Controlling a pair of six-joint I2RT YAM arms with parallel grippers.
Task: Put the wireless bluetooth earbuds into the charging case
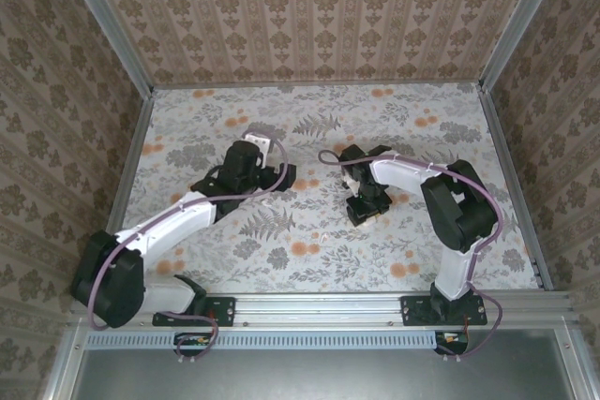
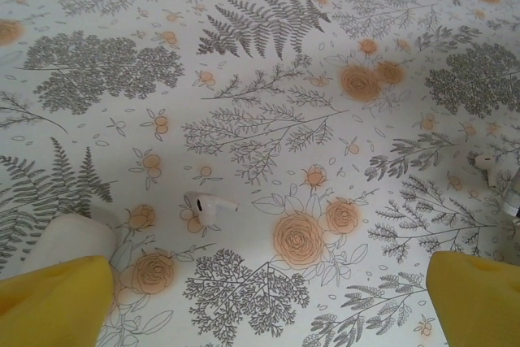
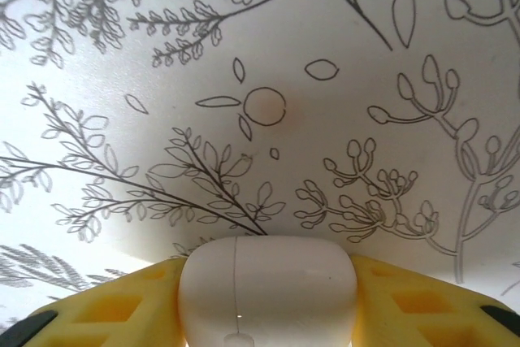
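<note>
A white rounded charging case (image 3: 266, 286) sits closed between the yellow fingers (image 3: 122, 306) of my right gripper (image 3: 266, 298), which press against both of its sides low over the table. From above, the right gripper (image 1: 366, 208) is near the table's middle. One white earbud (image 2: 207, 205) lies on its side on the floral table, ahead of my left gripper (image 2: 268, 274), whose yellow fingers (image 2: 57, 298) stand wide apart with nothing between them. Another earbud (image 2: 487, 162) lies at the right edge of the left wrist view. The left gripper (image 1: 253, 161) hovers left of centre.
The floral tabletop (image 1: 394, 128) is walled in by patterned panels on three sides. A white rounded thing (image 2: 77, 237) lies just beyond my left gripper's left finger. A tiny pale bit (image 1: 322, 234) lies on the table between the arms.
</note>
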